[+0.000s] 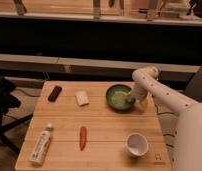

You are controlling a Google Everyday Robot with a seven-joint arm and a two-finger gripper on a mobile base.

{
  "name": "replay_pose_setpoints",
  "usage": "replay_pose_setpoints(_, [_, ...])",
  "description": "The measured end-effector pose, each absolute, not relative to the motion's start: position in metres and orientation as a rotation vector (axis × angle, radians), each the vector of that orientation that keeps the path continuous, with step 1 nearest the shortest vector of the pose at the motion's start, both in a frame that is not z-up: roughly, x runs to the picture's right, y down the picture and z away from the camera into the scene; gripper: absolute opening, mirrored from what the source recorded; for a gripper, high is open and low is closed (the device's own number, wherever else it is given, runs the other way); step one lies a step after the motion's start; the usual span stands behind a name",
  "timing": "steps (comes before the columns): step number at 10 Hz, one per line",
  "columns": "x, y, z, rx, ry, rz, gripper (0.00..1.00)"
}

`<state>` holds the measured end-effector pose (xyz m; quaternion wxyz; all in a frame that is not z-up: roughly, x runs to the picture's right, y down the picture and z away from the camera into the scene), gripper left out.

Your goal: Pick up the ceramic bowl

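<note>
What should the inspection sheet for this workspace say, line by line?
Surface: wooden table, things spread apart on it.
Job's things: green bowl, upright, far right part of the table.
Clutter: white cup, red pepper, white bottle lying flat, white block, black device.
Grippers: claw open, at the bowl's right rim.
Cables: dark ones on the floor.
Surroundings: dark chair on the left, long shelf behind.
</note>
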<state>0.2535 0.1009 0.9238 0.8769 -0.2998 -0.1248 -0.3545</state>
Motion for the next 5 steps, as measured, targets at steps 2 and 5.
replay_pose_setpoints(2, [0.2538, 0.1013, 0.9248, -0.63, -0.261, -0.74, 0.8])
replay_pose_setpoints(5, [0.2543, 0.1025, 0.9271, -0.637, -0.264, -0.743, 0.76])
